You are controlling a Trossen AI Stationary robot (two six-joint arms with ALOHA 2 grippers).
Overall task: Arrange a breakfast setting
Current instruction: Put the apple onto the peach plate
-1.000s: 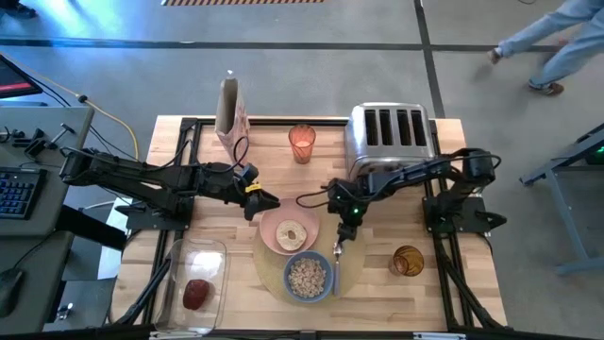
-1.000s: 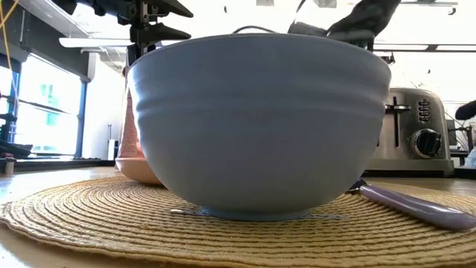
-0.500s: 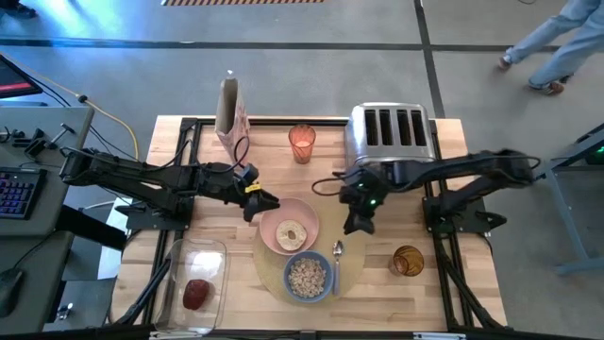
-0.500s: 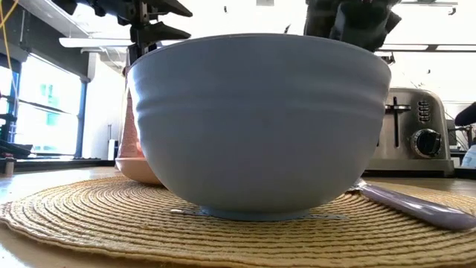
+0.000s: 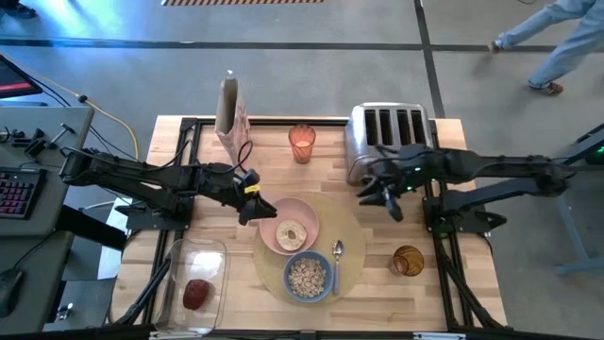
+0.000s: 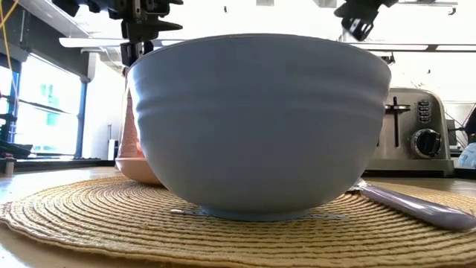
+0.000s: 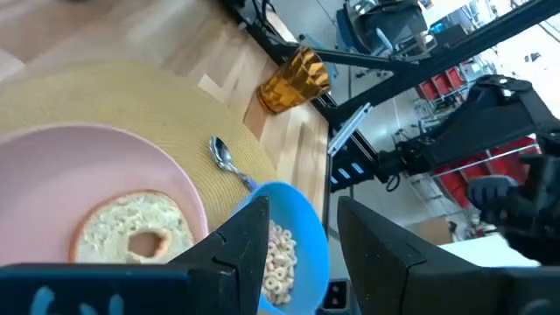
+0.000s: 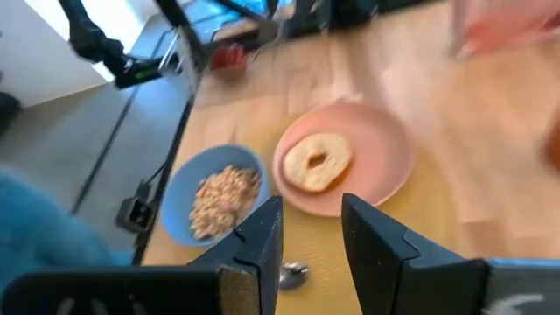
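At the table's left front corner, a dark red apple [image 5: 197,294] lies inside a clear rectangular container [image 5: 177,257]. Above it the left gripper [image 5: 247,206] hovers just off the rim of the round pink plate [image 5: 304,217]; its wrist view shows the two fingers parted with nothing between them. A pale bagel half [image 5: 290,234] sits on that plate, which overlaps the back of the round tan woven placemat [image 5: 351,219]. In front of the plate stands the smaller blue bowl [image 5: 309,277] of cereal [image 5: 307,275] (the low view shows only its outer wall [image 6: 260,123], not its contents). A metal spoon [image 5: 337,258] lies on the mat just right of the bowl. The right gripper [image 5: 381,195], fingers apart and empty, hangs before the chrome four-slot toaster [image 5: 391,130]. An amber glass [image 5: 408,261] stands off the mat, at front right.
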